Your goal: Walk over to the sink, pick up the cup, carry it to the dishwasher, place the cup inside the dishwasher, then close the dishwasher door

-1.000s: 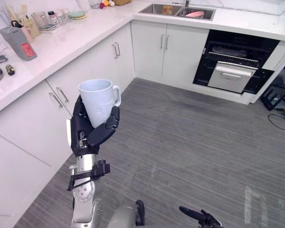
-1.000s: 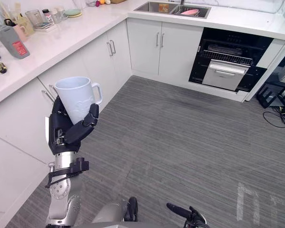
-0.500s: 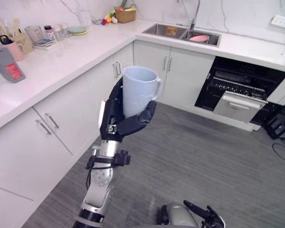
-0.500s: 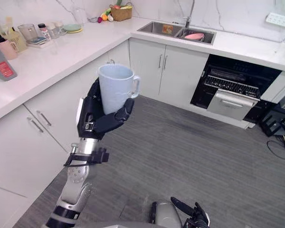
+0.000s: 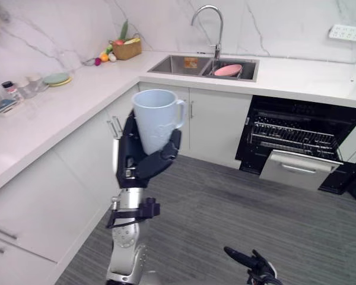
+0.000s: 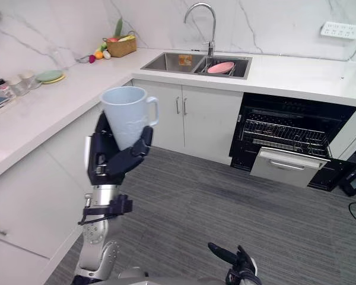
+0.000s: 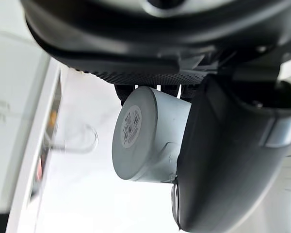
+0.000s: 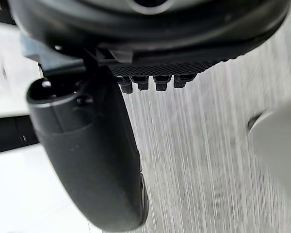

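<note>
The left hand (image 5: 136, 163) is held up high in front of the robot. In it is the cup (image 5: 156, 119). The cup is pale and stands upright, with its open top up and its handle on the side near the dishwasher (image 5: 296, 142). The thumb (image 5: 166, 154) curls across the front of the cup. In the left wrist view the fingers (image 7: 157, 90) are bent round the far side, so the cup (image 7: 150, 136) is squeezed between them and the thumb. It touches nothing else.

The right hand (image 6: 232, 264) is low down over the floor (image 5: 225, 208). Its fingers (image 6: 219, 250) are spread out, quite straight, and hold nothing.

Behind the cup a white surface (image 5: 59, 113) runs over white cupboards (image 5: 216, 130) and turns a corner. The sink (image 5: 181, 64) is set in it past the corner, with a tall bent tap (image 5: 210, 24) behind it. A pink bowl (image 5: 228, 70) lies in the side of the sink nearer the dishwasher. A basket (image 5: 127, 50) with fruit sits in the corner by the wall. Some plates (image 5: 57, 78) are stacked farther along the surface.

The dishwasher is under the surface, just beside the sink cupboards and well apart from the cup. It is open. Its inside is dark, a wire rack (image 5: 293, 139) shows in it, and its silver front (image 5: 299, 169) sticks out low down.
</note>
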Available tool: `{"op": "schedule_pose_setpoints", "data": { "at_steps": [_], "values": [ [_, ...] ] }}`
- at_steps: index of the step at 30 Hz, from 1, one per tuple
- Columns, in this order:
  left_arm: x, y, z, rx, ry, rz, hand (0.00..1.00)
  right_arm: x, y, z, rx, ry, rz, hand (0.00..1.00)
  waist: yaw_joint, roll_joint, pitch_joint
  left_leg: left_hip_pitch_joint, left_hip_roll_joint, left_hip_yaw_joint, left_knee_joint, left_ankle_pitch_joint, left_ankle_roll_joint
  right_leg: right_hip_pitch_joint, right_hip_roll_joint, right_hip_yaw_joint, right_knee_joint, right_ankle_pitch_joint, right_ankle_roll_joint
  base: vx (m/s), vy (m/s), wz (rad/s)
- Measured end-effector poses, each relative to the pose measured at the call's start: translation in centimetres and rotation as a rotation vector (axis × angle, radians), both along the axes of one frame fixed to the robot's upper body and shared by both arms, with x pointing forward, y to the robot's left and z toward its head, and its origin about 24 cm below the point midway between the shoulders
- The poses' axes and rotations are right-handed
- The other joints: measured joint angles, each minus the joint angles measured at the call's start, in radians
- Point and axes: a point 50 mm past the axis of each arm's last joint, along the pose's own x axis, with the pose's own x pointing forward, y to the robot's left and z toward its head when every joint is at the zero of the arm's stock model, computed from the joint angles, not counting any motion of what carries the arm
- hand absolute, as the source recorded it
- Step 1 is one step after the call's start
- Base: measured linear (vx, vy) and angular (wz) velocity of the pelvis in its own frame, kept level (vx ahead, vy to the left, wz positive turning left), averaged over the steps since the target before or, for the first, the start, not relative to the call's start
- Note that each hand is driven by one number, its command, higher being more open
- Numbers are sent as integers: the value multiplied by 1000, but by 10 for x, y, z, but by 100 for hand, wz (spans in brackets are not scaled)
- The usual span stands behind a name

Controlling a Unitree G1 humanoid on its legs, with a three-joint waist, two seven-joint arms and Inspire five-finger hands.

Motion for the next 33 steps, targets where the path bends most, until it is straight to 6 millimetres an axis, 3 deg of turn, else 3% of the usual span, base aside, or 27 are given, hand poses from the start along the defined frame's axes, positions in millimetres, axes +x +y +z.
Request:
{"op": "schedule_pose_setpoints", "data": {
  "at_steps": [1, 3, 4, 5, 6, 7, 8, 9, 10, 11, 12, 13, 14, 16, 17, 20, 21, 22, 23, 24, 25, 27, 28, 29, 30, 31, 33],
  "values": [
    [-1, 4, -2, -18, 12, 19, 0, 2, 0, 0, -5, -3, -1, 100, 18, -7, 1, 6, -48, -43, -159, 120, -1, 20, -22, 37, -4, -14, 20, 581, 103, -82],
    [-1, 2, -2, -21, 15, 15, 0, 2, -1, 1, -21, -18, -10, 100, 17, -9, 0, 4, -85, -87, -264, 229, -10, 51, -44, 60, -13, -45, 56, 584, 124, -51],
    [-1, -3, -2, -21, 16, -10, 0, 0, -1, 0, -33, -14, -26, 100, 15, -18, -11, 8, -101, -79, -300, 321, 12, 60, -62, 67, -13, -69, 63, 599, 157, -3],
    [-1, -11, -1, -17, 8, -49, 0, 0, -1, 1, -46, -13, -54, 100, 6, -44, -16, 25, -134, -49, -293, 353, 97, 70, -101, 65, -13, -93, 84, 707, 181, -6],
    [0, -12, -1, -14, 8, -61, 0, 0, 1, 0, -43, -12, -65, 100, 5, -60, -8, 24, -137, -30, -259, 333, 117, 81, -115, 69, -13, -86, 95, 570, 141, -24],
    [0, -11, -4, -5, 21, -63, 0, 4, 5, 1, -33, -21, -70, 100, 13, -71, -1, 18, -125, -10, -161, 269, 124, 109, -121, 79, -15, -58, 113, 528, 120, -60],
    [3, -6, -7, 15, 36, -61, 0, 10, 10, 3, -27, -48, -116, 100, 17, -78, 8, -64, -97, 49, 93, 165, 129, 154, -113, 90, 3, -26, 113, 454, 99, -58],
    [3, -9, -12, 29, 50, -88, 0, 5, 6, 5, -44, -67, -197, 100, -2, -77, -19, -54, -120, 32, 33, 146, 108, 168, -114, 72, 57, -29, 115, 423, 92, -33],
    [3, -12, -12, 29, 50, -103, 0, 1, 0, 7, -65, -86, -240, 100, -8, -61, -30, -44, -121, 21, -30, 185, 112, 169, -94, 54, 102, -30, 116, 365, 99, -4],
    [3, -15, -11, 38, 37, -129, 0, -3, -8, 11, -100, -113, -307, 100, -11, -36, -48, -20, -119, 3, -90, 198, 163, 165, -75, 33, 196, -48, 131, 378, 91, -2],
    [3, -15, -10, 71, 24, -151, 0, 0, -7, 17, -124, -140, -386, 100, -18, -88, -73, 34, -161, 31, -98, 157, 162, 98, -127, 12, 397, -64, 157, 469, 111, -26],
    [3, -16, -7, 85, 7, -166, 0, 13, -13, 30, -166, -221, -437, 100, -22, -113, -78, 77, -188, 58, -125, 128, 164, -11, -184, -46, 620, 5, 258, 399, 82, -38],
    [3, -16, -6, 90, -2, -168, 0, 22, -16, 38, -186, -274, -454, 100, -24, -118, -74, 102, -197, 72, -140, 113, 175, -60, -217, -64, 716, 58, 285, 397, 122, -65],
    [2, -16, -6, 107, -4, -159, 0, 52, -22, 68, -247, -436, -444, 100, -38, -112, -66, 175, -195, 116, -156, 78, 179, -200, -302, -159, 940, 14, 221, 428, 152, -61],
    [2, -17, -6, 115, -5, -162, 0, 65, -19, 81, -272, -507, -421, 100, -47, -110, -64, 223, -184, 130, -176, 71, 177, -247, -322, -213, 955, -26, 229, 475, 116, -44],
    [3, -20, -5, 133, -11, -169, 0, 89, -11, 113, -337, -649, -383, 100, -64, -96, -53, 329, -142, 138, -222, 65, 166, -287, -331, -357, 784, -70, 233, 339, 17, -23],
    [3, -20, -5, 132, -11, -167, 0, 93, -9, 120, -356, -678, -371, 100, -64, -92, -51, 353, -136, 141, -229, 57, 150, -284, -340, -393, 735, -74, 226, 392, -82, -38],
    [3, -17, -4, 127, -10, -145, 0, 105, -1, 136, -396, -752, -326, 100, -63, -94, -49, 417, -132, 155, -247, 26, 101, -284, -360, -491, 585, -82, 201, 328, -108, -37],
    [3, -15, -4, 125, -7, -133, 0, 108, 2, 140, -403, -772, -312, 100, -63, -98, -50, 431, -133, 158, -247, 16, 89, -284, -360, -516, 525, -72, 185, 319, -128, -38],
    [3, -14, -4, 123, -5, -120, 0, 111, 5, 145, -404, -796, -303, 100, -62, -104, -50, 446, -137, 161, -246, 7, 83, -284, -357, -541, 457, -43, 154, 307, -161, -32],
    [3, -11, -4, 126, -2, -100, 0, 111, 8, 154, -424, -840, -284, 100, -56, -137, -52, 470, -168, 163, -229, -21, 75, -278, -349, -594, 331, 43, 33, 313, -165, -46],
    [2, -10, -5, 128, 3, -77, 0, 108, 1, 156, -490, -863, -250, 100, -43, -88, -52, 468, -133, 153, -221, -51, 68, -261, -291, -567, 266, 33, 26, 294, -173, -66],
    [3, -10, -5, 127, -5, -75, 0, 106, -4, 156, -495, -883, -258, 100, -44, -75, -45, 468, -125, 153, -221, -59, 67, -256, -272, -562, 242, 35, 28, 226, -134, -59],
    [4, -11, -3, 130, -21, -82, 0, 93, -17, 150, -467, -939, -324, 100, -45, -59, -27, 475, -106, 153, -221, -68, 66, -241, -239, -554, 207, 43, 26, 184, -111, -40],
    [4, -9, -2, 138, -28, -82, 0, 84, -25, 150, -456, -973, -372, 100, -48, -53, -11, 489, -92, 154, -222, -69, 65, -223, -221, -547, 188, 45, 26, 198, -128, -63],
    [4, -5, -2, 144, -28, -72, 0, 79, -36, 158, -457, -1029, -436, 100, -52, -44, -4, 487, -74, 158, -169, -85, 39, -213, -196, -513, 170, 31, 27, 152, -100, -63],
    [4, -1, -3, 150, -22, -59, 0, 82, -38, 177, -458, -1117, -432, 100, -53, -47, 8, 433, -50, 165, 2, -94, 26, -198, -182, -472, 156, 18, 27, 126, -89, -77]
  ]
}}
